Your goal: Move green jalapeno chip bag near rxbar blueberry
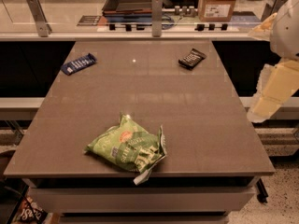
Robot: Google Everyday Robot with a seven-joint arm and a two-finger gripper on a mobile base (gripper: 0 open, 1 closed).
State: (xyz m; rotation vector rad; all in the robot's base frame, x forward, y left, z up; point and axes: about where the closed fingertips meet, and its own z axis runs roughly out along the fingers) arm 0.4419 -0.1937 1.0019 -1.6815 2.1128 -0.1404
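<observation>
Chip bag [127, 147]: green, crumpled, lying flat on the table [154, 92] at about 6 o'clock, close to the front edge. Red-orange logo patch faces up. The torn or folded end points to 5 o'clock, and a flap hangs slightly over the edge.

Blue bar [78, 63]: small flat blue wrapper with white lettering, at about 10 o'clock near the far-left corner. It lies flat and skewed, long axis roughly 8 to 2 o'clock. Well apart from the bag, nothing touching it.

Gripper [261, 111]: off the table's right edge at about 3 o'clock, touching neither item.
</observation>
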